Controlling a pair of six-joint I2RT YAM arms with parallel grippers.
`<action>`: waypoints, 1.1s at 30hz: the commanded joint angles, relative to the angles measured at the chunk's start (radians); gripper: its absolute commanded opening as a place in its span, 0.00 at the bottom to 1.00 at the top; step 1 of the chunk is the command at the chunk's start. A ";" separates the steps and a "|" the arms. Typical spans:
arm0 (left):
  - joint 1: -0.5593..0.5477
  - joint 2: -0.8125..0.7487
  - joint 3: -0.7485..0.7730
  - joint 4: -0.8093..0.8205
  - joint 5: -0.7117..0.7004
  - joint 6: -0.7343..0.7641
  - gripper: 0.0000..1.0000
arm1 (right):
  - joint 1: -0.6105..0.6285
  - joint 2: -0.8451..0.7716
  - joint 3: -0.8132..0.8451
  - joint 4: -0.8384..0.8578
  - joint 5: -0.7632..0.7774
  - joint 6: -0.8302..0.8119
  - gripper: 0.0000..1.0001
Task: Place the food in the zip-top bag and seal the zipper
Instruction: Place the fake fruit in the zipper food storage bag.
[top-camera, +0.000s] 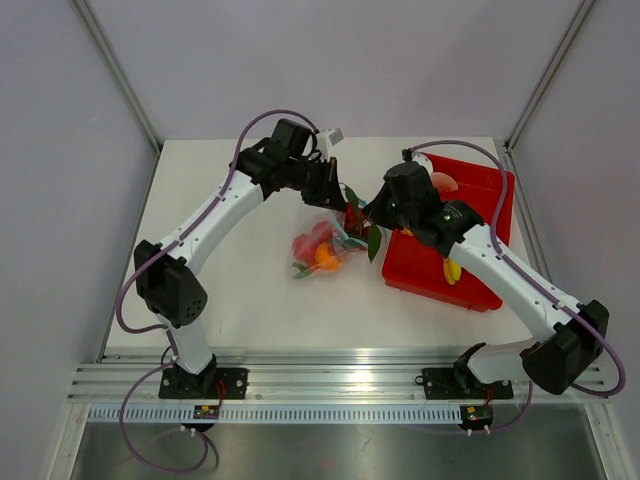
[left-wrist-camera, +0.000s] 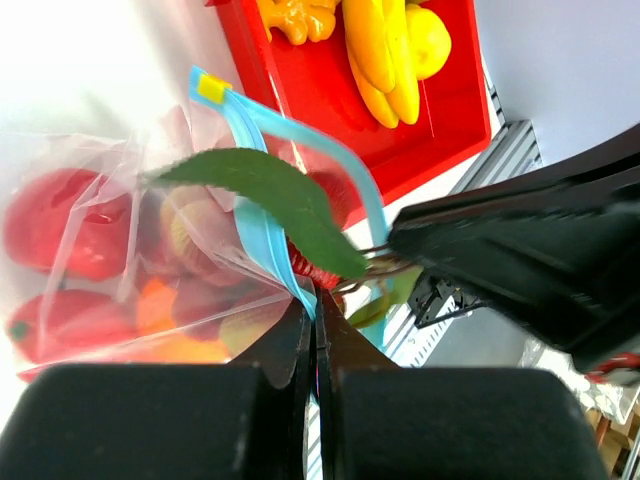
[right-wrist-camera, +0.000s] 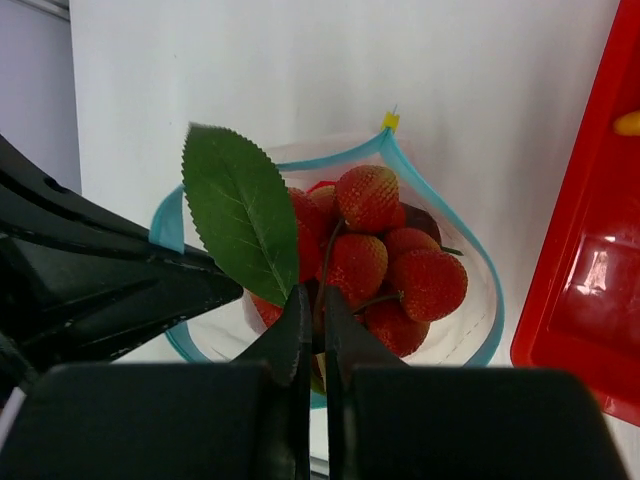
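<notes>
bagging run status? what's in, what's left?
Done: red and orange food lies inside the zip-top bag. In hand: the left gripper pinches the zipper edge, holding the mouth open, while the right gripper holds a leafy berry cluster at that mouth. Left: drop it in, bag the yellow pieces lying in the red tray, then seal.

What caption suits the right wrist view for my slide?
Right end effector holding a leafy red berry cluster at the open zip-top bag mouth, beside the red tray.
</notes>
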 joint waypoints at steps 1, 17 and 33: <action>-0.007 0.011 0.065 0.034 0.071 0.020 0.00 | 0.037 -0.005 -0.030 0.032 -0.044 0.040 0.00; -0.024 -0.030 0.002 0.124 0.200 -0.010 0.00 | 0.043 0.202 -0.026 0.196 -0.099 0.113 0.00; -0.025 -0.038 -0.029 0.195 0.265 -0.056 0.00 | 0.050 0.228 -0.109 0.282 -0.182 0.141 0.00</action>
